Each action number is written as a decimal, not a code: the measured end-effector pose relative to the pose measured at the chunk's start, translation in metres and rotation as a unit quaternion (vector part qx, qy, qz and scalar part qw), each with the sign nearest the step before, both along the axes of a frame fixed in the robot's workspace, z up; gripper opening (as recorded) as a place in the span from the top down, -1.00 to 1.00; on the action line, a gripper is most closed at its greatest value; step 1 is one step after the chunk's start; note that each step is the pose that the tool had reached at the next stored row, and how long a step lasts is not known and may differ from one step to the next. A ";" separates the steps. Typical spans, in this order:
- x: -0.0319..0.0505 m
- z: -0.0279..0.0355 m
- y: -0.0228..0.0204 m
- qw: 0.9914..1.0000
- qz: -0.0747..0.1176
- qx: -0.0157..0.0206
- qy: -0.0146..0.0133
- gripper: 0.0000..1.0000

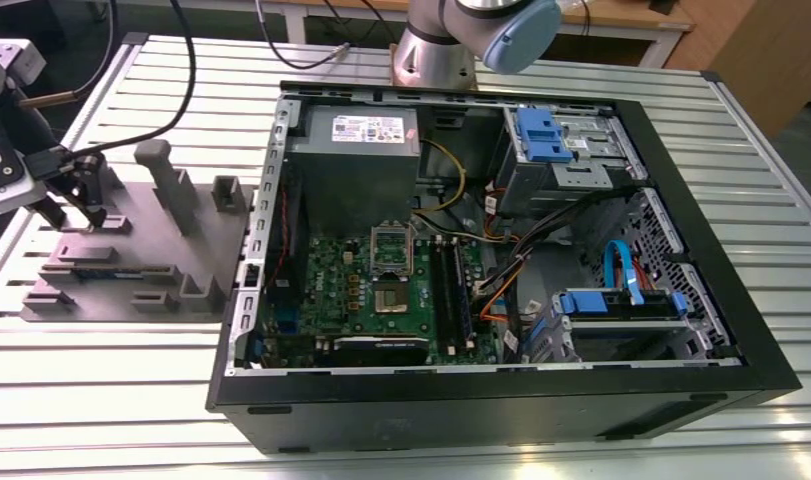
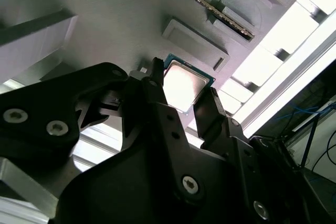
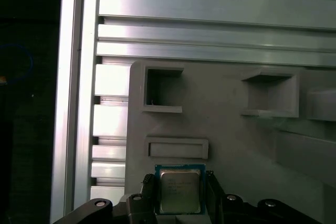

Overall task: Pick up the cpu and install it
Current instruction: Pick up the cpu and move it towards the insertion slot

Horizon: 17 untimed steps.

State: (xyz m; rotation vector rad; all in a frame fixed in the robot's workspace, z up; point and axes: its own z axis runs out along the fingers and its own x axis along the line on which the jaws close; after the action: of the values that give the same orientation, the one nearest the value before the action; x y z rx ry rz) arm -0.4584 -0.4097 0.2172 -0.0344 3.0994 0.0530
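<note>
Found gripper (image 1: 74,218) at the exterior view's left, over tray (image 1: 178,270), well apart from case (image 1: 512,400). In both wrist views, closed on cpu (image 3: 179,191) (image 2: 184,83) by two opposite edges, leaving the silver top clear, presumably to keep the chip flat and its underside untouched. Cannot tell whether lifted off the tray face yet. Logged pocket (image 3: 163,90) on the tray beyond it as empty. Inside case, noted socket (image 1: 390,297) with frame raised, seemingly bare, likely opened to take the chip.
</note>
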 end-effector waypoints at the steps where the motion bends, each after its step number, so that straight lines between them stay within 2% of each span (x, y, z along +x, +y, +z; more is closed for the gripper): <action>1: 0.0000 0.0002 0.0000 1.000 0.000 0.000 0.000 0.05; 2: 0.0000 0.0004 0.0000 1.000 0.000 0.000 0.000 0.05; 3: 0.0000 0.0050 0.0000 1.000 0.000 0.000 0.000 0.05; 4: -0.0001 0.0059 0.0000 1.000 0.000 -0.001 0.000 0.05; 17: -0.0001 0.0092 0.0000 1.000 0.000 -0.001 0.000 0.05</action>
State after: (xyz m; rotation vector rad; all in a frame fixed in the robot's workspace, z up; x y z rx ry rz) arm -0.4585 -0.4097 0.2263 -0.0344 3.0996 0.0509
